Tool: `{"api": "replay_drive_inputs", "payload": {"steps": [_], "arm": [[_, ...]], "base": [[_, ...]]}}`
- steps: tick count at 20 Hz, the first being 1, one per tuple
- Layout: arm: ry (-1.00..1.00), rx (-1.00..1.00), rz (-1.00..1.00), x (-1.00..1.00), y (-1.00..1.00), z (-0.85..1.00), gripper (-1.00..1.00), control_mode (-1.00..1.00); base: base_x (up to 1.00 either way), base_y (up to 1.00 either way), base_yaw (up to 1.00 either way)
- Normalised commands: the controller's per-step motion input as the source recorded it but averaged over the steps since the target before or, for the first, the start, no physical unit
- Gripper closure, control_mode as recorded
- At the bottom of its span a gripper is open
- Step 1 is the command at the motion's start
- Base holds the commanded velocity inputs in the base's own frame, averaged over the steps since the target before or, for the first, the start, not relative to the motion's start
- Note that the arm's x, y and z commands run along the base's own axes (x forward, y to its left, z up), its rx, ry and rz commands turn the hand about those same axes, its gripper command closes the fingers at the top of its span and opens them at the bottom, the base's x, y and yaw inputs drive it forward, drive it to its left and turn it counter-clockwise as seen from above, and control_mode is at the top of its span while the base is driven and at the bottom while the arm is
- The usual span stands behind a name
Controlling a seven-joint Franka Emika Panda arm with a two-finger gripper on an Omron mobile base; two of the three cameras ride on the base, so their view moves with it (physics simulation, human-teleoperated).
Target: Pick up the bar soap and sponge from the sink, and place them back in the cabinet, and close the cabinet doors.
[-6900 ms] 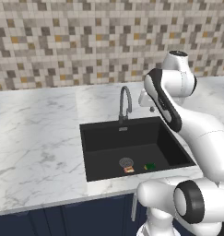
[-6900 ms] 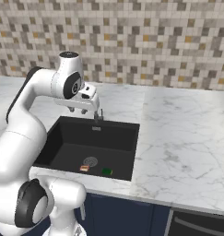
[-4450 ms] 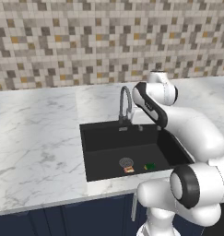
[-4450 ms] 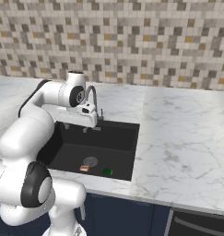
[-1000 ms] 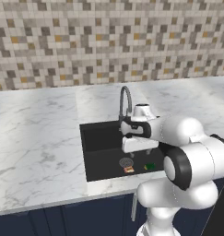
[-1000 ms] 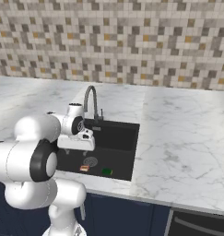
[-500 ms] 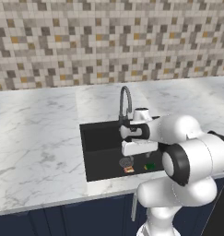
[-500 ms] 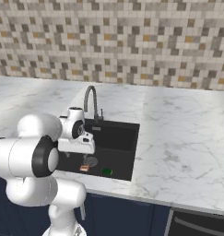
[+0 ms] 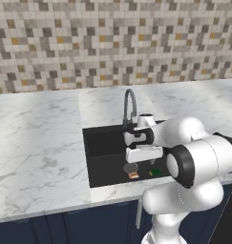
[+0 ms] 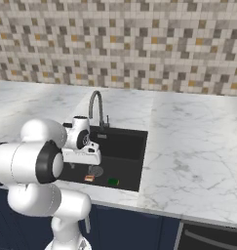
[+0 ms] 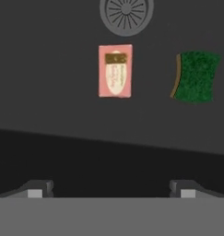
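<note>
The bar soap (image 11: 115, 70) lies flat on the floor of the sink (image 9: 100, 164), just beside the drain (image 11: 126, 14), with the sponge (image 11: 195, 76) near it and apart — neither lifted. The pincer (image 11: 111, 188), jaws wide and empty, has dropped lower into the basin over the last second, which suggests the soap pick is imminent. The worktop (image 9: 36, 143) surrounds the basin.

Matte black sink (image 11: 49, 120) with a dull grey metal drain (image 11: 126, 14); the sponge (image 11: 196, 76) shows a coarse green face — the bar soap (image 11: 115, 70) smooth, pinkish — beside glossy white marble counter (image 9: 36, 143).
</note>
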Motion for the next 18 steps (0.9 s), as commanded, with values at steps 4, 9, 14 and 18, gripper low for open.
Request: {"api": "replay_drive_inputs", "payload": {"steps": [4,9,14,18], "arm": [[0.00,0.00,0.00,0.16,0.00,0.00,-1.00,-1.00],[0.00,0.00,0.00,0.24,0.00,0.00,-1.00,-1.00],[0.00,0.00,0.00,0.34,0.00,0.00,-1.00,-1.00],[0.00,0.00,0.00,0.35,0.00,0.00,-1.00,-1.00]], "base": [[0.00,0.00,0.00],[0.00,0.00,0.00],[0.00,0.00,0.00],[0.00,0.00,0.00]]}}
